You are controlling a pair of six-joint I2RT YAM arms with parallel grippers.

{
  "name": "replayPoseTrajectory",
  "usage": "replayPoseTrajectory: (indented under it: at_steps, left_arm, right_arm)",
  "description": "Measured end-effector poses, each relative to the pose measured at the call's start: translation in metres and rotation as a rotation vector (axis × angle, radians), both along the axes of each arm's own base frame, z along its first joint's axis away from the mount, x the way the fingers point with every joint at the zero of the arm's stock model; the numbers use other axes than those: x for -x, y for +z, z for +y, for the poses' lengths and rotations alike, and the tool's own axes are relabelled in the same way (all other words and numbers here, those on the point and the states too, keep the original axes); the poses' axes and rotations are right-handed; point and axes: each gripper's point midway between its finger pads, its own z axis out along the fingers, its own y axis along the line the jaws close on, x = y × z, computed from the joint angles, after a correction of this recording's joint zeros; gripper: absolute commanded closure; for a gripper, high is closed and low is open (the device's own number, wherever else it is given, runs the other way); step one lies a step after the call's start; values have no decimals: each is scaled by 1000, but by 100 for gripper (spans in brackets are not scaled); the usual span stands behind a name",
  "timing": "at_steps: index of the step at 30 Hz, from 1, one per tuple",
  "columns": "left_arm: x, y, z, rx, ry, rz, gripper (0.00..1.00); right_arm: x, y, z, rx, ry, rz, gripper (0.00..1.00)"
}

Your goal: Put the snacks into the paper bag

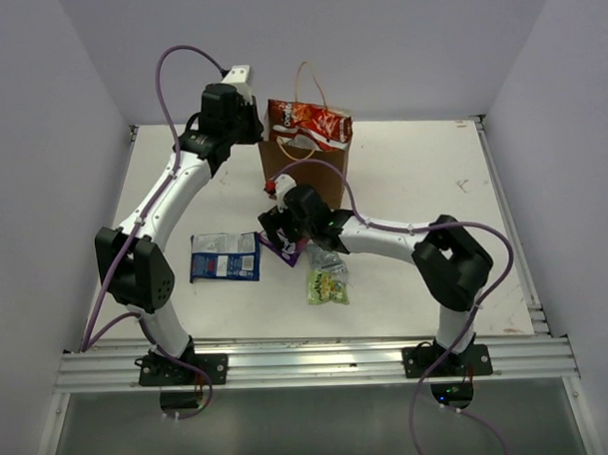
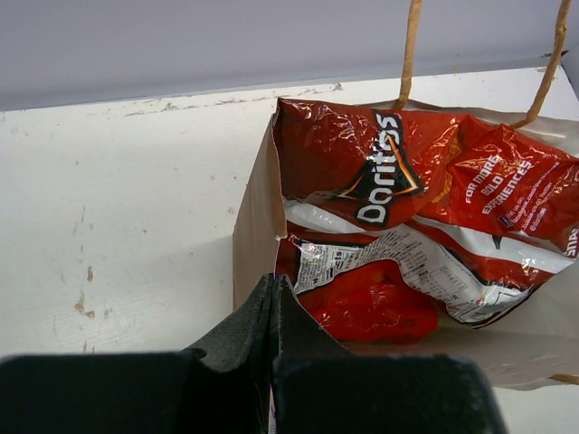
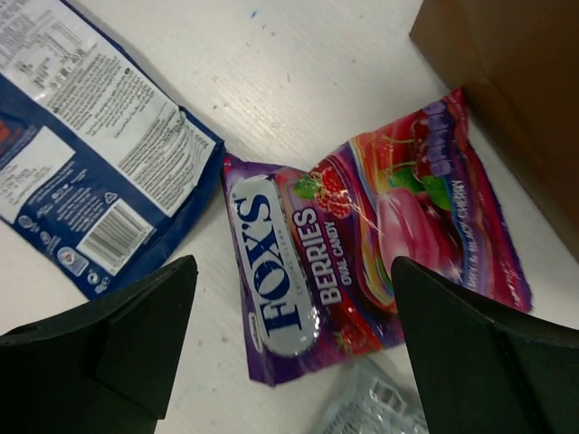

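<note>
The flat purple crinkly snack packet point(image 3: 362, 226) lies between our right gripper's point(image 3: 294, 271) 2 wide-open fingers; our left gripper point(image 2: 274, 287) pinches the boxy brown paper bag's point(image 2: 258, 194) rim.

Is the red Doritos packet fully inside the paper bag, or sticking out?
Sticking out: the Doritos packet lies across the mouth of the paper bag. It has not dropped inside.
</note>
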Motion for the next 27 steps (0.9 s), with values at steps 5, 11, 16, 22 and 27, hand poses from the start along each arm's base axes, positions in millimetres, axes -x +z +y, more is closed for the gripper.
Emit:
replayPoseTrajectory:
  at_steps: [5,11,16,22,27]
  left_arm:
    - [1,-1,1,-3,2,2,100]
    - [3,1,4,-4,5,-2,100]
    - [4,0,7,-5,9,1,100]
    - [5,1,7,-3,9,0,100]
    - [6,1,7,-4,9,1,100]
  right_arm:
    - [-4,-50,7,47,-8,58,10]
    - [-13,-53,6,53,-33,24,44]
    - [-22,-48,1,59,-69,-18,82]
    - [-19,-43,-6,73,-87,-45,100]
    - [18,-18,-25,171,-62,-23,100]
